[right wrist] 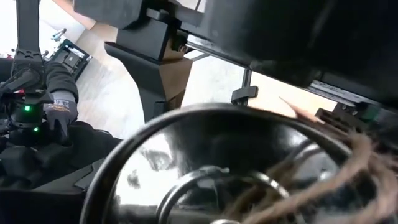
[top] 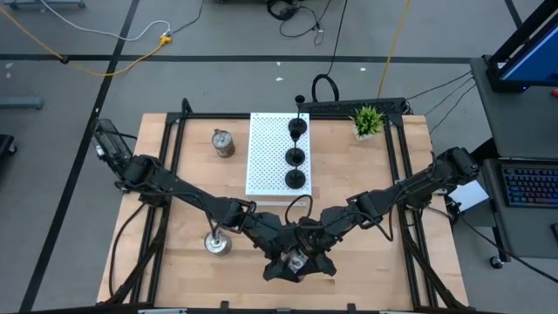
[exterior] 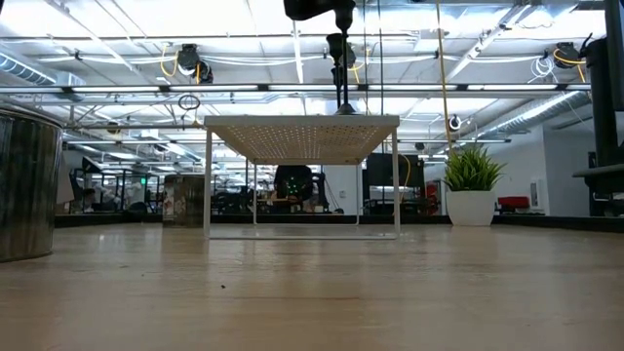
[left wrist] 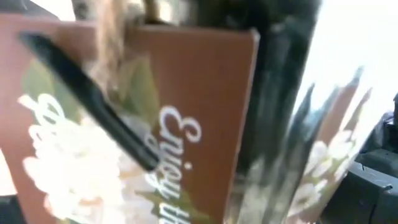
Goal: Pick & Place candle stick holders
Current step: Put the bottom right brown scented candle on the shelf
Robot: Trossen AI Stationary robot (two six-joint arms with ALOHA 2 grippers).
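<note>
Both end effectors meet at near edge of tabletop (top: 418, 262), left (top: 286, 266) and right (top: 316, 262), around one silver holder (top: 299, 261); grip state cannot tell. Three black holders (top: 296, 157) on board (top: 266, 153). Step: handover; next, one arm must release

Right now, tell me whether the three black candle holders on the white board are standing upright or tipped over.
Upright. From above, the three black candle holders show round, in a row on the white board; the low view shows two stems standing straight above the board.
</note>
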